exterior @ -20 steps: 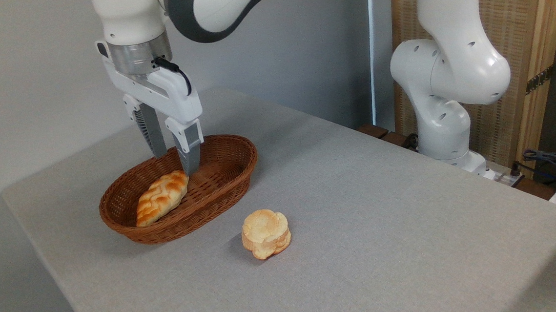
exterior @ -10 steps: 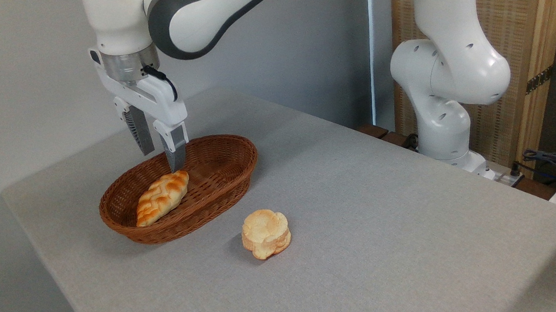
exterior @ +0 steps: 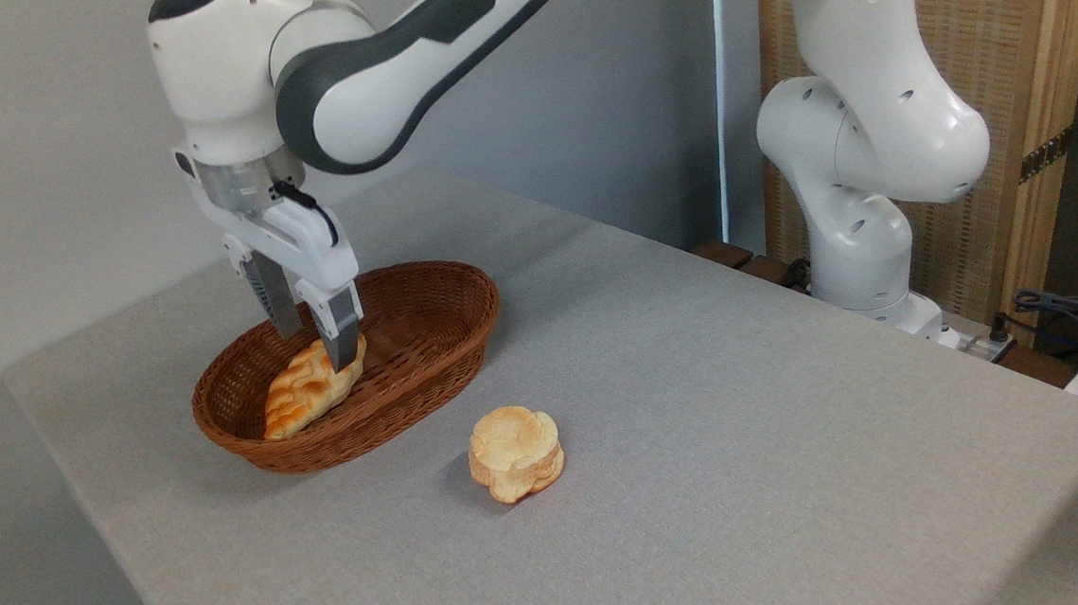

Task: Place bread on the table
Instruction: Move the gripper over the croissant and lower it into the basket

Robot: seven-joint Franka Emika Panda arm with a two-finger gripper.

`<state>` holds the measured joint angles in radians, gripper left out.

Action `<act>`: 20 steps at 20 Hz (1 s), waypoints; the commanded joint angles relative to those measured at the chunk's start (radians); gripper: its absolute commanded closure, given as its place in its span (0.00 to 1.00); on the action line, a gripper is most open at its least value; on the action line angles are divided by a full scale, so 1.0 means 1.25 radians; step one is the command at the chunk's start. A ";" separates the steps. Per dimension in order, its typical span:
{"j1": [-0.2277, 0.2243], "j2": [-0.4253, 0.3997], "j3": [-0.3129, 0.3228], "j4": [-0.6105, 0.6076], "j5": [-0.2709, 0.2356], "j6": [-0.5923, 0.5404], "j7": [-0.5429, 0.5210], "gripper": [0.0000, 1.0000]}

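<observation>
Bread (exterior: 304,397) lies inside the oval wicker basket (exterior: 430,367), its long axis running from lower left to upper right, one pointed end toward the basket's near-left rim; its braided golden top faces up. Fingers (exterior: 344,340) of the gripper (exterior: 318,343) point down into the basket at the loaf's upper right end; they are spread apart with a gap between them; the nearer finger overlaps the right side of that end, the farther one sits behind it toward the basket's back wall, so the end of the bread lies between or just below the tips; whether either finger touches the crust cannot be told from this angle. Basket rests on the left part of the grey table (exterior: 698,405); a pale round bun (exterior: 515,452) sits on the table just right of and in front of the basket, apart from it. White arm reaches in from the upper right, its base standing off the table's far right edge.
</observation>
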<state>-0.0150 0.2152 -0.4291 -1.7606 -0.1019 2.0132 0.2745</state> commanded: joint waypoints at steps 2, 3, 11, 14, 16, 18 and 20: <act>-0.009 0.033 -0.005 0.008 0.034 0.027 -0.006 0.00; -0.011 0.038 -0.004 0.008 0.041 0.027 -0.006 0.00; -0.014 0.057 -0.005 0.007 0.057 0.027 -0.009 0.00; -0.029 0.061 -0.005 0.007 0.057 0.027 -0.011 0.00; -0.032 0.063 -0.005 0.006 0.057 0.023 -0.009 0.00; -0.040 0.066 -0.005 0.006 0.057 0.023 -0.007 0.10; -0.040 0.070 -0.005 0.007 0.057 0.024 -0.005 0.27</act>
<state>-0.0492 0.2812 -0.4364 -1.7602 -0.0482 2.0338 0.2745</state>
